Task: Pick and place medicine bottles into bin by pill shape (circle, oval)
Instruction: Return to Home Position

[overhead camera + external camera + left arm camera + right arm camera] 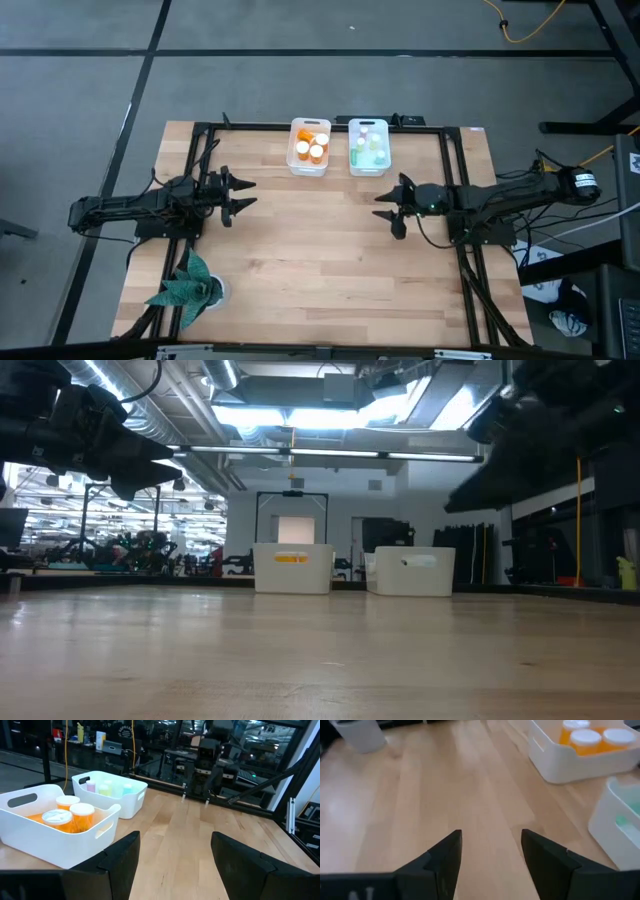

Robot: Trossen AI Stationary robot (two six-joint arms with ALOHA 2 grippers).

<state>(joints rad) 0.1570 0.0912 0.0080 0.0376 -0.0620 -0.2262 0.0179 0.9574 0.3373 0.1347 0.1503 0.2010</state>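
Hanging above the bare wood of the surface (320,260), the left gripper (243,194) and the right gripper (385,206) point at each other from their own side edges, well apart. Both are released: each wrist view shows the two fingers spread with only wood between them, so neither carries anything. I judge they are held away from the bins and slack because no bottle is left on the surface to fetch.

The medicine bottles are all in the bins. The two white bins stand side by side, just apart, at the middle of the far edge, probably so that either arm can reach both. The left bin (292,150) holds only the orange bottles (317,153). The right bin (369,172) holds only the pale bottles (372,152), green and clear. That split fits a finished sort by pill shape, though no pill can be made out.

By count there are two arms and two bins. Three white caps show over the orange bottles from above, and the wrist views show three too. The pale bottles are packed too close to count, but there are at least three. One green-leaved plant in a white pot stands at the near corner on the left arm's side.
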